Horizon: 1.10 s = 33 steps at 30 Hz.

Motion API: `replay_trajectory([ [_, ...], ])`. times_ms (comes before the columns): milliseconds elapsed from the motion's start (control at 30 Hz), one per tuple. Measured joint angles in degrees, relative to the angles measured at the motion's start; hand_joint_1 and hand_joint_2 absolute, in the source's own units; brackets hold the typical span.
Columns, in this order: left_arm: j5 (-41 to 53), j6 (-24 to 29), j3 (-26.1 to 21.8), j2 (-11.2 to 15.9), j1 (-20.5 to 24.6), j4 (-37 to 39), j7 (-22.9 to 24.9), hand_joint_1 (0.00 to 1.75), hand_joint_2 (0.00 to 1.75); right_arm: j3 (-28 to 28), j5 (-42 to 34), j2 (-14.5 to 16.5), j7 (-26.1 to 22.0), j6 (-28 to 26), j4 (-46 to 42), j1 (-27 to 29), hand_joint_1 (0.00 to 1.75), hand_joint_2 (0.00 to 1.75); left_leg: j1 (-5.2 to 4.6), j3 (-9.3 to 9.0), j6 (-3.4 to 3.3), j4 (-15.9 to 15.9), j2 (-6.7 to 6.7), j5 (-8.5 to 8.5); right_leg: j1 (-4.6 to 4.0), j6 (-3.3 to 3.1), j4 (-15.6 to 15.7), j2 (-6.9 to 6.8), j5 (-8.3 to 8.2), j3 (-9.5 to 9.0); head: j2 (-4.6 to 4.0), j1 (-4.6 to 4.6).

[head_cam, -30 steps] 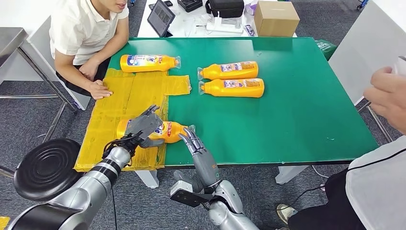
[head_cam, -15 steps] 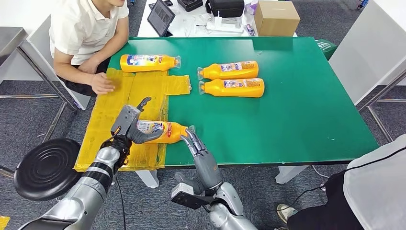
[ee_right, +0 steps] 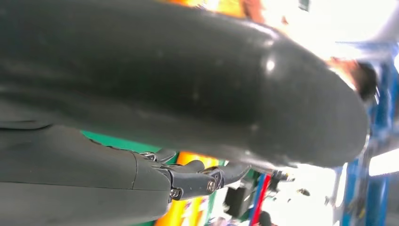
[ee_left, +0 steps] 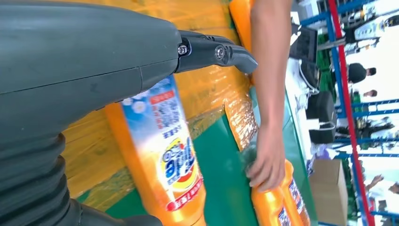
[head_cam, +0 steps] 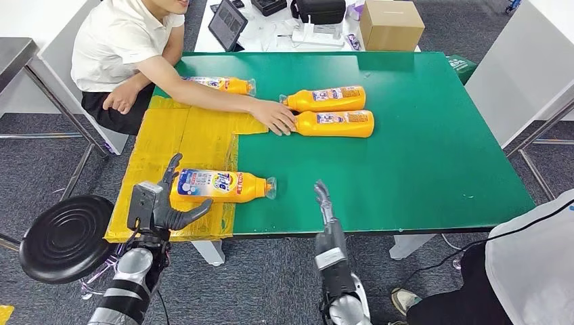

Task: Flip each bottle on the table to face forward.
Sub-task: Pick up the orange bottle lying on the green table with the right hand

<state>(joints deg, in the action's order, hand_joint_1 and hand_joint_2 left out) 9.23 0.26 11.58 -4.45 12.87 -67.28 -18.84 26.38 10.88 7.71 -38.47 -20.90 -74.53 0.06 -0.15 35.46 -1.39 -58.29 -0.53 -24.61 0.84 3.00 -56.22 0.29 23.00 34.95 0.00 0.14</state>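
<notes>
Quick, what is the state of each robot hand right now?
Left hand: open, fingers spread beside the near bottle, holding nothing.
Right hand: open, holds nothing.

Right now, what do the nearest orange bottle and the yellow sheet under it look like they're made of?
Nearest orange bottle: probably glossy plastic, smooth, with a printed label. Yellow sheet: thin, crinkled film, likely plastic or tape strips, judging by its wrinkles and shine.

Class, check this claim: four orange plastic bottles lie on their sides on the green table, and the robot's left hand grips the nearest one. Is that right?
Not quite. In the head view the left hand is open beside the nearest orange plastic bottle, gripping nothing. Four bottles do lie on their sides on the green table.
</notes>
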Motion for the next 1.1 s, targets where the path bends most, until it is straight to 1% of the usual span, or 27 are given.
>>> replay_trajectory([
  [100, -1.0, 1.19, 0.09, 0.02, -2.48, -3.0, 0.04, 0.0, 1.75, -4.49, -6.58, 0.32, 0.45, 3.21, -4.11, 2.18, 0.0, 0.0, 0.0, -0.01, 0.0, 0.0, 0.0, 0.0, 0.0, 0.0, 0.0, 0.0, 0.0, 0.0, 0.0, 0.0],
  [200, -2.6, 2.36, 0.24, 0.02, -4.22, -5.26, 0.4, 0.0, 1.75, -8.82, -12.27, 1.38, 1.13, 4.88, -7.04, 3.88, 0.0, 0.0, 0.01, -0.02, 0.01, 0.0, 0.02, 0.0, -0.01, -0.01, 0.0, 0.01, -0.01, -0.01, 0.0, -0.01],
  [267, -3.74, 2.95, 0.5, 0.01, -5.48, -6.73, 0.73, 0.0, 1.75, -10.98, -14.27, 2.25, 1.8, 5.32, -8.58, 4.9, 0.0, 0.0, 0.01, -0.02, 0.01, 0.0, 0.03, 0.0, -0.01, -0.01, -0.01, 0.01, -0.01, -0.01, 0.0, -0.01],
  [333, -4.6, 3.55, 0.85, -0.02, -7.24, -8.61, 1.08, 0.0, 1.75, -12.56, -14.78, 3.13, 2.47, 4.56, -10.02, 6.03, 0.0, 0.0, 0.02, -0.02, 0.01, 0.0, 0.04, 0.0, -0.02, -0.01, -0.01, 0.01, 0.0, 0.0, 0.0, -0.01],
  [400, -5.12, 4.35, 1.18, -0.13, -9.28, -10.81, 1.59, 0.0, 1.75, -14.1, -13.32, 4.33, 2.6, -0.11, -11.11, 7.09, 0.0, 0.0, 0.03, -0.01, 0.01, 0.0, 0.03, 0.0, -0.02, -0.02, -0.02, 0.01, 0.01, 0.02, 0.0, -0.01],
  [500, -5.64, 5.08, 1.79, -0.69, -11.08, -12.79, 2.49, 0.0, 1.75, -16.02, -10.93, 6.48, 2.25, -10.53, -11.68, 7.65, 0.0, 0.0, 0.03, 0.01, 0.02, 0.01, 0.02, -0.01, -0.02, -0.05, 0.0, 0.01, 0.04, 0.04, 0.0, 0.0],
  [533, -5.77, 5.15, 2.12, -0.92, -11.28, -13.05, 2.72, 0.0, 1.75, -16.33, -10.45, 6.97, 2.09, -12.76, -11.82, 7.69, 0.0, 0.0, 0.03, 0.01, 0.02, 0.01, 0.02, -0.01, -0.02, -0.05, 0.0, 0.01, 0.04, 0.04, 0.0, 0.0],
  [600, -6.05, 5.29, 2.85, -1.35, -11.43, -13.35, 3.0, 0.0, 1.75, -16.51, -8.46, 7.41, 1.41, -15.39, -12.17, 7.8, 0.0, 0.0, 0.02, 0.01, 0.02, 0.01, 0.03, -0.01, -0.02, -0.05, 0.0, 0.01, 0.04, 0.03, 0.0, -0.01],
  [667, -6.34, 5.32, 3.51, -1.6, -11.52, -13.62, 3.07, 0.0, 1.75, -16.44, -3.39, 7.48, 0.47, -17.17, -12.53, 7.9, 0.0, 0.87, 0.02, -0.01, 0.03, 0.01, 0.03, -0.01, -0.02, -0.05, 0.0, 0.01, 0.02, 0.02, 0.0, 0.0],
  [700, -6.48, 5.11, 3.79, -1.63, -11.57, -13.77, 3.1, 0.0, 1.75, -16.48, 0.81, 7.52, 0.02, -17.84, -12.66, 7.93, 0.0, 1.31, 0.02, -0.02, 0.02, 0.01, 0.03, -0.01, -0.02, -0.05, 0.0, 0.01, 0.01, 0.01, 0.0, 0.0],
  [733, -6.61, 4.62, 4.04, -1.64, -11.62, -13.91, 3.25, 0.0, 1.75, -16.89, 7.48, 7.75, -0.43, -18.29, -12.88, 7.96, 0.0, 1.75, 0.02, -0.03, 0.03, 0.01, 0.03, -0.01, -0.02, -0.05, 0.01, 0.01, 0.01, 0.01, 0.0, 0.0],
  [767, -6.58, 3.91, 4.27, -1.62, -11.61, -14.0, 3.49, 0.0, 1.75, -17.68, 15.96, 8.15, -0.83, -18.56, -13.18, 7.94, 0.0, 1.75, 0.02, -0.03, 0.03, 0.01, 0.03, -0.01, -0.02, -0.05, 0.01, 0.01, 0.01, 0.02, 0.0, 0.0],
  [833, -5.86, 2.42, 4.85, -1.58, -11.28, -13.88, 4.03, 0.0, 1.75, -20.44, 35.62, 9.15, -1.34, -18.84, -13.89, 7.51, 0.0, 1.75, 0.04, -0.04, 0.03, 0.01, 0.02, -0.01, -0.03, -0.05, 0.01, 0.01, 0.0, 0.02, 0.0, -0.02],
  [867, -5.24, 1.9, 5.22, -1.56, -10.86, -13.64, 4.18, 0.0, 1.75, -22.04, 44.16, 9.47, -1.43, -18.93, -14.1, 7.06, 0.0, 1.75, 0.05, -0.04, 0.03, 0.01, 0.01, 0.0, -0.04, -0.05, 0.01, 0.0, 0.01, 0.01, 0.0, -0.02],
  [900, -4.66, 1.55, 5.63, -1.56, -10.3, -13.28, 4.24, 0.0, 1.75, -23.65, 50.66, 9.67, -1.43, -18.99, -14.14, 6.46, 0.0, 1.75, 0.05, -0.04, 0.03, 0.01, 0.0, 0.01, -0.05, -0.05, 0.0, 0.0, 0.01, -0.01, 0.0, -0.02],
  [933, -4.24, 1.24, 6.01, -1.57, -9.62, -12.81, 4.25, 0.0, 1.75, -25.18, 54.69, 9.76, -1.36, -19.02, -14.01, 5.73, 0.0, 1.75, 0.05, -0.04, 0.03, 0.01, -0.01, 0.02, -0.04, -0.05, 0.0, 0.0, 0.0, -0.02, 0.0, -0.01],
  [967, -4.02, 0.95, 6.36, -1.6, -8.91, -12.3, 4.25, 0.0, 1.75, -26.6, 56.73, 9.83, -1.21, -19.04, -13.8, 4.83, 0.0, 1.75, 0.05, -0.04, 0.03, 0.01, 0.0, 0.02, -0.04, -0.05, -0.01, 0.0, -0.01, -0.03, 0.0, -0.01],
  [1100, -4.14, -0.03, 7.8, -1.95, -6.7, -10.54, 3.87, 0.0, 1.75, -31.6, 61.0, 9.86, -0.19, -19.05, -12.6, 0.45, 0.0, 1.75, 0.0, -0.06, 0.01, 0.0, 0.06, 0.03, 0.0, -0.03, -0.01, 0.02, -0.05, -0.04, 0.0, 0.0],
])
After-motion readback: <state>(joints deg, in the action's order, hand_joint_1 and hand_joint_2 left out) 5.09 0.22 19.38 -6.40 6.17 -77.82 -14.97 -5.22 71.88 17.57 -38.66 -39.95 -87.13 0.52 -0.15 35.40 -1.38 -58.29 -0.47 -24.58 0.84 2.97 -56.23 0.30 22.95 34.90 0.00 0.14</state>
